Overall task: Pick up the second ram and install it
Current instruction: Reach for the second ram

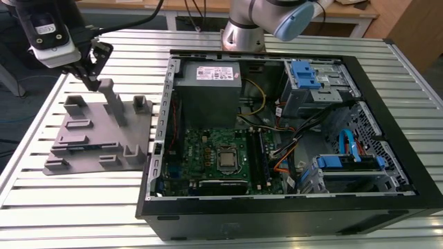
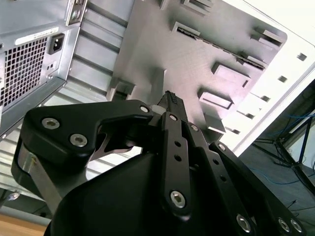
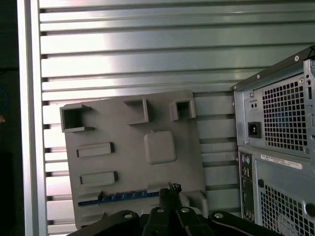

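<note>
Currently tool (image 1: 91, 83), pressed together, hangs above grey tray (image 1: 97, 137) at the exterior view's left; second ram (image 3: 118, 196) lies along one tray edge.

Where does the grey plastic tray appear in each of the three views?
Exterior view: tray on the slatted table, at the exterior view's left of the open computer case.
Second wrist view: tray beyond the gripper, beside the case's rear.
First wrist view: tray on the table, beside the case's rear.
Shared landmark: the computer case.
</note>
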Available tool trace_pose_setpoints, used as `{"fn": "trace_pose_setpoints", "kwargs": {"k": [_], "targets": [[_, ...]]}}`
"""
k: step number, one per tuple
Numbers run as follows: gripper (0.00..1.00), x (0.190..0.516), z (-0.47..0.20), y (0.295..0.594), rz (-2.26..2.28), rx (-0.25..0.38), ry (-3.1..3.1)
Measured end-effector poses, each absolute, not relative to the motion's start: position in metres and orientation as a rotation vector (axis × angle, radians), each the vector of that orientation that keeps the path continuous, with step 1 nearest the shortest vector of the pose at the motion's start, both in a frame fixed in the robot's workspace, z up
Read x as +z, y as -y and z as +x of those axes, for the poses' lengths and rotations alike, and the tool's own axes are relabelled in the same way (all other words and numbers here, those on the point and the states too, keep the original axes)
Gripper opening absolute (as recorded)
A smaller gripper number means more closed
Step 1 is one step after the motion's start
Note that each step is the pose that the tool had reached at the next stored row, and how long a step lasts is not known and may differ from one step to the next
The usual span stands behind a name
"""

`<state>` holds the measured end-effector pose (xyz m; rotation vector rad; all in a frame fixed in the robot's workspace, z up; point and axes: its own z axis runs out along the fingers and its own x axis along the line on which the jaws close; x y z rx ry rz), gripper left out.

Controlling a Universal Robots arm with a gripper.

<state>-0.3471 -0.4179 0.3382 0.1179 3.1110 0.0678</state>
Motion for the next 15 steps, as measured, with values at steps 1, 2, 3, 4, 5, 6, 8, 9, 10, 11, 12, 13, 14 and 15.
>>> {"fn": "trace_pose_setpoints", "kwargs": {"k": [1, 2, 3, 4, 5, 6, 8, 9, 10, 11, 12, 13, 14, 15], "targets": [[0.07, 0.338, -0.348, 0.418, 0.118, 0.068, -3.111], [0.07, 0.337, -0.349, 0.418, 0.118, 0.068, -3.111], [0.07, 0.337, -0.350, 0.418, 0.118, 0.068, -3.111], [0.07, 0.336, -0.350, 0.418, 0.118, 0.068, -3.111], [0.07, 0.335, -0.351, 0.418, 0.118, 0.068, -3.111], [0.07, 0.335, -0.352, 0.418, 0.118, 0.068, -3.111], [0.07, 0.333, -0.353, 0.418, 0.118, 0.068, -3.111], [0.07, 0.333, -0.354, 0.418, 0.118, 0.068, -3.111], [0.07, 0.332, -0.355, 0.418, 0.118, 0.068, -3.111], [0.07, 0.331, -0.356, 0.418, 0.118, 0.068, -3.111], [0.07, 0.330, -0.357, 0.418, 0.118, 0.068, -3.111], [0.07, 0.329, -0.357, 0.418, 0.118, 0.068, -3.111], [0.07, 0.328, -0.358, 0.418, 0.118, 0.068, -3.111], [0.07, 0.327, -0.359, 0.418, 0.118, 0.068, -3.111]]}}
